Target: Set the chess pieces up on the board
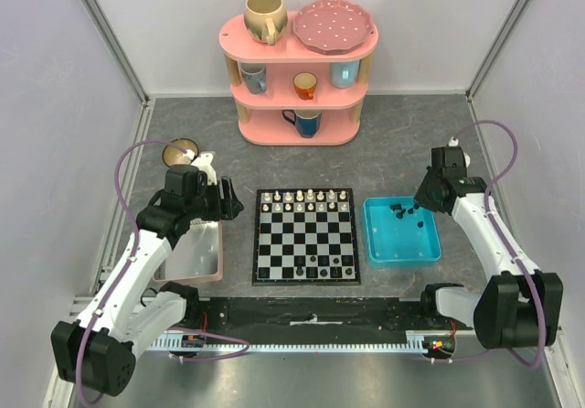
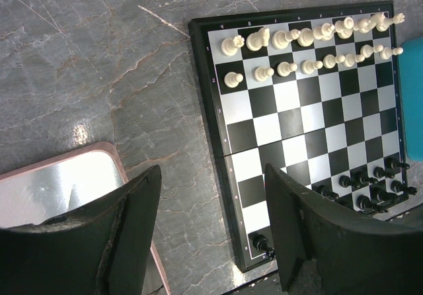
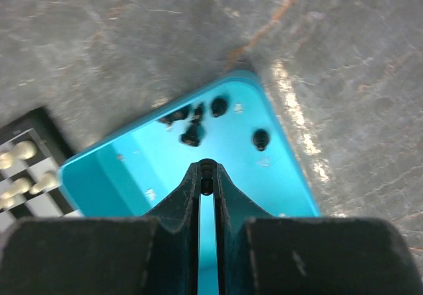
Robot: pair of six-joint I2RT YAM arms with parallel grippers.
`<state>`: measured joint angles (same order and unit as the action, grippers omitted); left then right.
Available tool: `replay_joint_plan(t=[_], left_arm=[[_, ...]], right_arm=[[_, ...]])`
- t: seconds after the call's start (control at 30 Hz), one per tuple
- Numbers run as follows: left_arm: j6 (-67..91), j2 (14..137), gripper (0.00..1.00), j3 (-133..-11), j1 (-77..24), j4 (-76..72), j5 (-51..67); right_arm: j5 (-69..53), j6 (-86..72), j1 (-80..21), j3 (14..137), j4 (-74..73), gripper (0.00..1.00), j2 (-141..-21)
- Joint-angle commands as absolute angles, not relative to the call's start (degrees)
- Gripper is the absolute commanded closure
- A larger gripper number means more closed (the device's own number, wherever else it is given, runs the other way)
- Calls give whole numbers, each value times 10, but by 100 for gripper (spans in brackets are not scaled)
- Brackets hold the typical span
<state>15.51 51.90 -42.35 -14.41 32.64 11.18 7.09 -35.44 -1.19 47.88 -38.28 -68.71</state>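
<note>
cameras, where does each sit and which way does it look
Top external: above and behind the robot, looking down on board, blue tray, both arms.
Left wrist: on that arm, looking down past the open left end effector at the board and grey tray.
Right wrist: looking down into the blue tray, right end effector shut on a black piece.
Both wrist views show the white pieces.
</note>
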Motion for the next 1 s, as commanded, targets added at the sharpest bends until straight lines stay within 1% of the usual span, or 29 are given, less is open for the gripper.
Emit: replay_joint_plan(t=[0.0,0.07,0.2,0.33,0.6,0.8,0.97], left_arm=[[149,520,29,-428,-141,308,133],[149,520,29,-428,-142,308,134],[149,521,29,-428,-142,307,135],[148,523,29,-427,-142,308,134],[147,527,29,-427,-142,308,134],[146,532,29,-427,-142,309,139],[145,535,29,-427,-142,311,142]], right_arm=[[51,-357,-62,539,-423,92,-667],[57,-366,-90,555,-433,92,-673],[74,-402,-201,597,-436,93,-709],[72,-424,-283,629,-419,93,-749],[74,-444,-466,740,-410,93,-879],[76,-450,-563,819,-418,92,-980],[89,-465,-606,824,-423,92,-1018]])
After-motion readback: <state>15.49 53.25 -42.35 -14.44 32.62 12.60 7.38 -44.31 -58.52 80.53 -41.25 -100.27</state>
